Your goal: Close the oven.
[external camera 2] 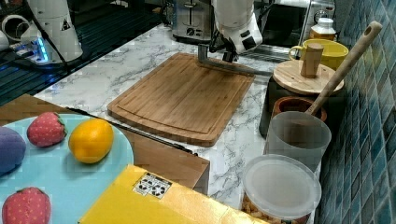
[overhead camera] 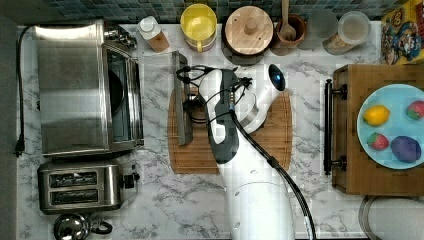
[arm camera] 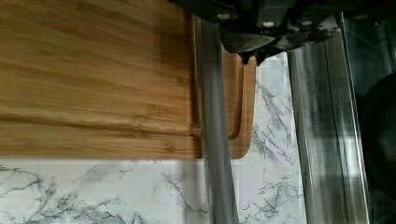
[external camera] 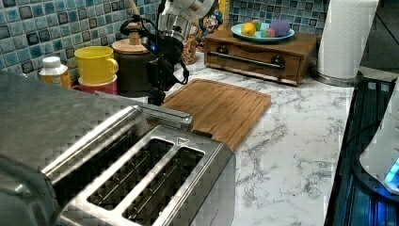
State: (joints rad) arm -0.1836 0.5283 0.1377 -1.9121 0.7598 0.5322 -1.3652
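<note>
The oven stands on the top view's left with its glass door dropped open and lying flat toward the cutting board. The door's steel bar handle hangs over the board's edge. My gripper is right at this handle, about mid-length. In the wrist view the handle runs just beside my gripper, whose dark fingertips sit close together, shut on nothing, between the bar and the door's steel frame. The left view has my gripper just above the handle.
A two-slot toaster and a kettle stand beside the oven. A bottle, yellow mug and lidded wooden canister line the back wall. A wooden drawer box with a fruit plate is on the top view's right.
</note>
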